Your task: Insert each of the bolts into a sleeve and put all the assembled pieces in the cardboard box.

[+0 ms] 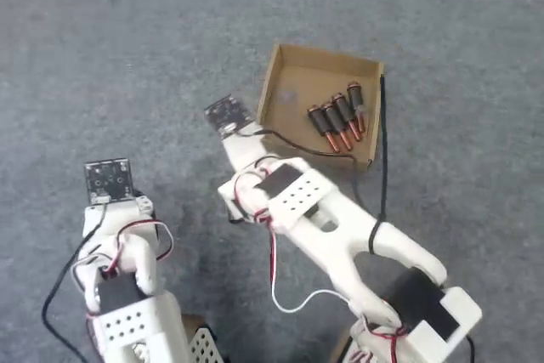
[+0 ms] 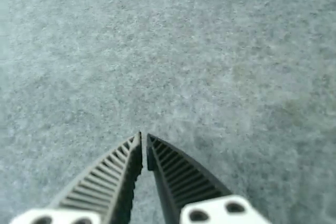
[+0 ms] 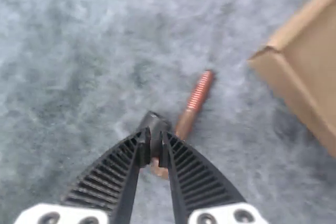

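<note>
Just short of the open brown cardboard box (image 3: 304, 77), the right pincer (image 3: 152, 140) is clenched, its fingertips at a short black sleeve (image 3: 152, 121). A threaded copper-coloured bolt (image 3: 195, 98) is beside the sleeve, its tip pointing across the grey felt-like worktop (image 1: 127, 65) near the box's outer corner. Whether the sleeve and bolt rest on the worktop or hang just above it cannot be told. Inside the box, four assembled pieces (image 1: 337, 123), black at one end and copper at the other, lie side by side near one wall. The white right arm (image 1: 297, 201) extends toward the box, and a black cable (image 1: 382, 150) runs along the box's side. The left pincer (image 2: 144, 137) is clenched on nothing, its ribbed fingers nearly touching at the tips, above bare worktop well apart from the box.
</note>
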You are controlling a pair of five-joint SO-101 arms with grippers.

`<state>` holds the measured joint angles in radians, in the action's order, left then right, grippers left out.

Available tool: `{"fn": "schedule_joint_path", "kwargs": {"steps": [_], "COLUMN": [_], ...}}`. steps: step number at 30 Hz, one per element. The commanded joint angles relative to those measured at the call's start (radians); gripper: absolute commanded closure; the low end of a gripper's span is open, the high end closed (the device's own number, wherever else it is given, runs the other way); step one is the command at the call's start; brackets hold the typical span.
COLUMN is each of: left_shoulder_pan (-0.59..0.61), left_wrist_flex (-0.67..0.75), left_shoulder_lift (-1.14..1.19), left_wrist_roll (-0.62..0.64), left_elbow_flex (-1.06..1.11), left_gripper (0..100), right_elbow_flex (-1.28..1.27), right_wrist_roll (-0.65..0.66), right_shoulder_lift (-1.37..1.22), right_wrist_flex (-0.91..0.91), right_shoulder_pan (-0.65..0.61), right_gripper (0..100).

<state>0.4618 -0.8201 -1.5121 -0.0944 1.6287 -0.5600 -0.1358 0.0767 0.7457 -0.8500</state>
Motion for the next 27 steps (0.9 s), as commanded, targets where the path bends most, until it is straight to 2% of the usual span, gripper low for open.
{"fn": "schedule_joint_path", "kwargs": {"steps": [1, 5, 10, 14, 17, 22, 27], "left_shoulder_pan": [0.011, 0.008, -0.026, -0.025, -0.025, -0.025, -0.025], "left_wrist_flex": [0.118, 0.216, 0.236, 0.238, 0.238, 0.238, 0.238], "left_shoulder_lift": [0.264, 0.525, 0.701, 0.703, 0.697, 0.697, 0.697], "left_wrist_roll": [0.015, 0.015, 0.015, 0.015, 0.015, 0.015, 0.015], "left_elbow_flex": [-0.114, -0.205, -0.285, -0.286, -0.285, -0.285, -0.285], "left_gripper": [99, 99, 99, 99, 99, 99, 99], "right_elbow_flex": [0.014, 0.011, 0.009, 0.020, 0.058, 0.069, 0.068], "right_wrist_roll": [-0.015, -0.051, -0.135, -0.141, -0.143, -0.224, -0.222], "right_shoulder_lift": [0.008, 0.001, -0.038, -0.097, -0.105, -0.108, -0.110], "right_wrist_flex": [-0.021, -0.021, -0.058, -0.093, -0.053, -0.019, -0.024], "right_shoulder_pan": [-0.035, -0.027, -0.022, -0.027, -0.024, -0.022, -0.025], "right_gripper": [99.1, 99.1, 99.0, 98.9, 98.6, 90.1, 89.4]}}
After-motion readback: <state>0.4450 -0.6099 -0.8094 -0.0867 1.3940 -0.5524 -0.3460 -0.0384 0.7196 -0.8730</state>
